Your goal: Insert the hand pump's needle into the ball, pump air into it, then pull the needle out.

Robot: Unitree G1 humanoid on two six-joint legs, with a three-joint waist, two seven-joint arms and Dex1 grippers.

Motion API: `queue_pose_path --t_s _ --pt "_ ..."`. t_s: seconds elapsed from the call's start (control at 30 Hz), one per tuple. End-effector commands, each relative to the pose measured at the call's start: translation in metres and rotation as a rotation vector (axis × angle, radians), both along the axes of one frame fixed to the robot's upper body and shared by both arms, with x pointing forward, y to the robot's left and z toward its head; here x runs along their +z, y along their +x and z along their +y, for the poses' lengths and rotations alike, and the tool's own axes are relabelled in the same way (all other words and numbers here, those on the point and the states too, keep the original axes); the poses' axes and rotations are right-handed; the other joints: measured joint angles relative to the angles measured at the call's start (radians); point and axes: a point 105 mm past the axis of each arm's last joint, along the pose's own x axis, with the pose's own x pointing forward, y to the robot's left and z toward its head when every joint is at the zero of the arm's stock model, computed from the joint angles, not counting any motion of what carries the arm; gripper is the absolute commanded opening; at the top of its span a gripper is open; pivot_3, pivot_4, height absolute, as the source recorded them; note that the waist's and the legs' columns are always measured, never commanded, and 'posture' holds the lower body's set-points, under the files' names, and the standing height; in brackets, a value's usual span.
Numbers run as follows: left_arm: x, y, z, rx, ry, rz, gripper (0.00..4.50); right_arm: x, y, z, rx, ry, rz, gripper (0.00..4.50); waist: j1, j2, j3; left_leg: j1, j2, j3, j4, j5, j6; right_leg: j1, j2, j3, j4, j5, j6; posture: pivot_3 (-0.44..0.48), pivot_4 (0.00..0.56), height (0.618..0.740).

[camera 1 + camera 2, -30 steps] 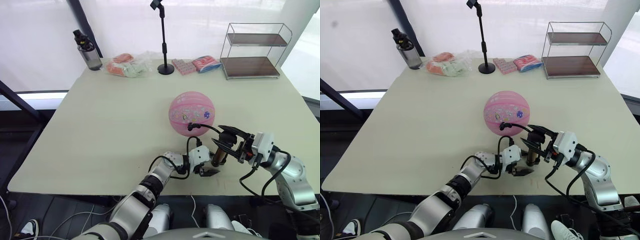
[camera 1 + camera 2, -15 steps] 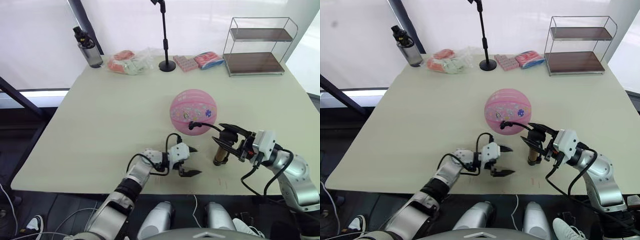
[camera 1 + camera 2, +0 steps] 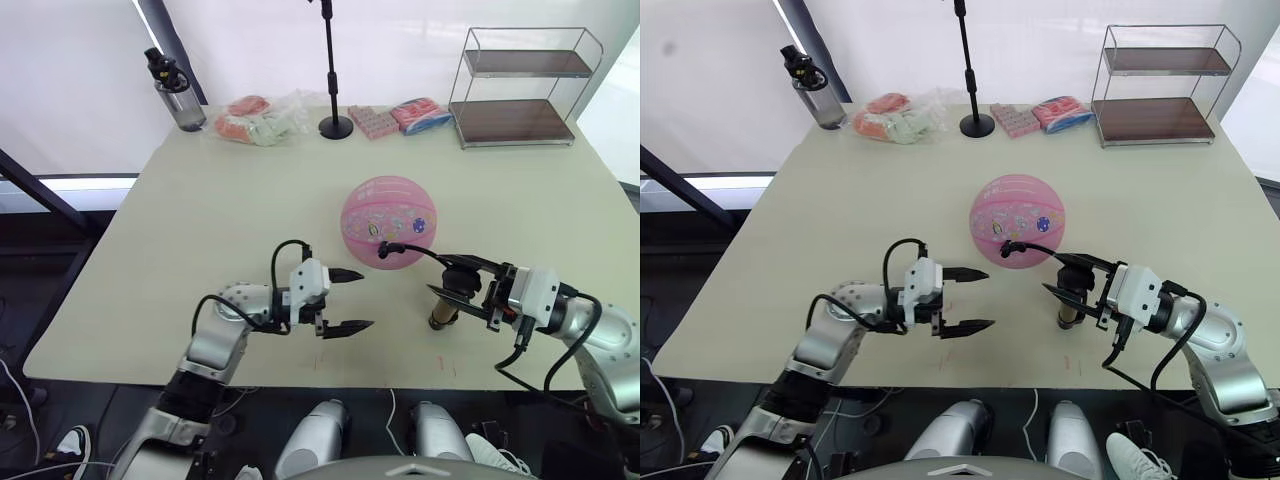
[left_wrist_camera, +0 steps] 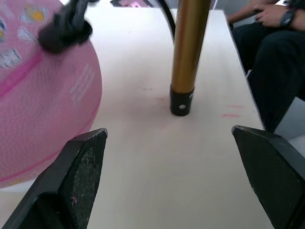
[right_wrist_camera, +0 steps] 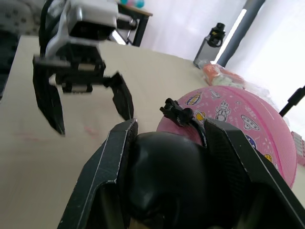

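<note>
Left eye view: the round pink rubber ball (image 3: 388,222) with small printed pictures rests on the pale beige tabletop (image 3: 200,210), near its middle. The slim bronze-gold hand pump (image 3: 442,309) stands upright on the tabletop just in front of the ball and slightly to the robot's right, apart from the ball's surface. A thin black hose (image 3: 420,254) arcs from the pump's top to a black fitting pressed against the near face of the ball; the needle itself is too small to make out.

Right tool (image 3: 461,292): its two black fingers are clamped on the hand pump's black top end, one finger on each side, as the right wrist view confirms. The pump's lower black cap touches the tabletop.

Left tool (image 3: 352,299): its two black fingers are spread wide apart and hold nothing. It hovers over the tabletop to the robot's left of the pump, well apart from it, and in front of the ball. In the left wrist view the pump's gold shaft (image 4: 188,45) stands between the two finger pads (image 4: 81,164), farther off, with the ball at one side.

Along the far edge of the tabletop stand a dark water bottle (image 3: 176,96), a heap of plastic-wrapped packets (image 3: 262,121), a black stand with a round base (image 3: 334,120), two flat pink packets (image 3: 400,118) and a two-tier wire shelf (image 3: 518,88). A seated person (image 4: 271,52) appears beyond the tabletop in the left wrist view.
</note>
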Motion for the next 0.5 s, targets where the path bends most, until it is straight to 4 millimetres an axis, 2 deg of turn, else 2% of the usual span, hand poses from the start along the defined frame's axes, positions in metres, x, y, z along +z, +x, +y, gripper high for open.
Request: queue_pose_path --t_s 0.03,0.3,0.5 --pt "0.02 -0.003 0.005 -0.025 -0.03 -0.037 4.45 -0.004 0.011 -0.02 -0.095 -0.12 -0.01 1.91 0.0 0.0 0.002 0.0 0.0 0.0 0.0 0.0 0.0 0.0 0.0 0.0 0.0 0.0 0.0 0.0 0.15 0.736" --pt "0.038 -0.005 0.003 -0.049 -0.079 -0.06 4.45 0.014 0.019 -0.036 -0.136 -0.18 -0.079 1.91 0.001 -0.002 0.007 -0.001 0.0 0.001 0.001 0.001 -0.001 0.0 -0.001 0.0 0.0 0.001 0.0 0.0 0.15 0.736" --pt "0.045 -0.007 0.0 -0.061 -0.091 -0.072 4.45 0.019 0.027 -0.053 -0.173 -0.256 -0.133 1.91 0.001 -0.003 0.009 -0.004 0.0 0.001 0.0 0.003 -0.005 -0.002 -0.001 0.0 0.0 0.001 -0.001 0.0 0.15 0.736"
